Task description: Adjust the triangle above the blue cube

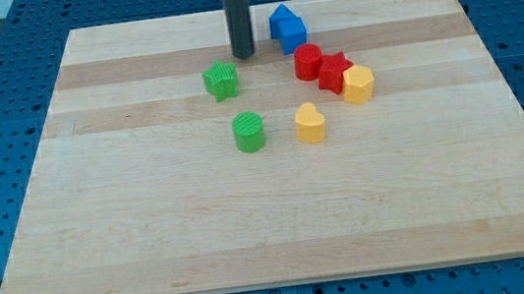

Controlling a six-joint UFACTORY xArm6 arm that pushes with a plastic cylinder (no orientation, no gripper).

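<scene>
camera view: my tip (pixel 244 55) left of blue triangle (pixel 279 16), blue cube (pixel 292 35); red cylinder (pixel 308 61) below; no claw.

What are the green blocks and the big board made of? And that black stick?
The two green blocks look like plastic: one even bright colour, with fine ridges on their sides, so maybe printed. The board looks like wood: pale planks with grain stripes and a dull finish. The black stick is my rod; its tip sits just left of the blue blocks. It looks smooth and dark, metal or plastic, I cannot tell.
</scene>
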